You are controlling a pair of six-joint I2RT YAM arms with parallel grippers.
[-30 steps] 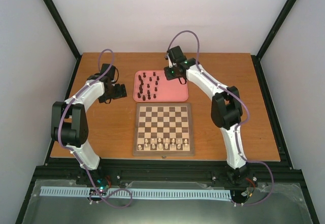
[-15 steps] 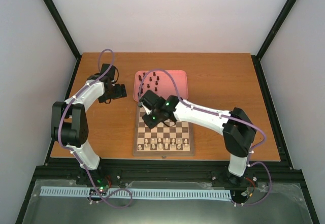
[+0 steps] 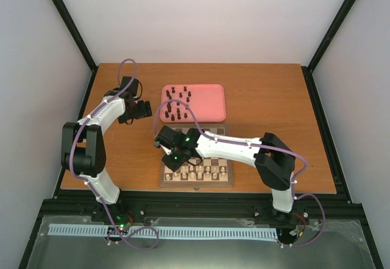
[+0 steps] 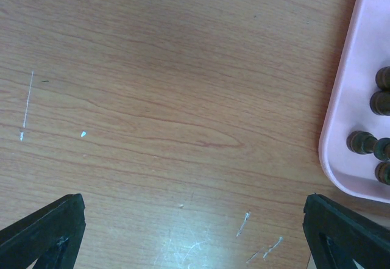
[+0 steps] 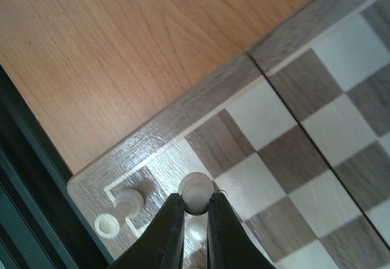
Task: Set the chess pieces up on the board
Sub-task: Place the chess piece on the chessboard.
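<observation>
My right gripper (image 5: 196, 200) clenches one cream-white round-headed chess piece (image 5: 196, 190) at the checkered wooden board's (image 5: 201, 101) near-left corner, one more cream piece (image 5: 116, 218) beside it; my left gripper (image 4: 194, 208) hangs released above the tabletop (image 4: 152, 98).

Table (image 3: 274, 98): orange-brown wood-grain top, lightly scratched. Directly on it: one checkered wooden board (image 3: 201, 184) near the front edge and one pink tray (image 3: 210, 101) just behind it.

On table (image 3: 274, 98), tray (image 3: 208, 103) behind board (image 3: 214, 133); chess pieces (image 3: 177, 107) in tray and on board's near rows.
</observation>
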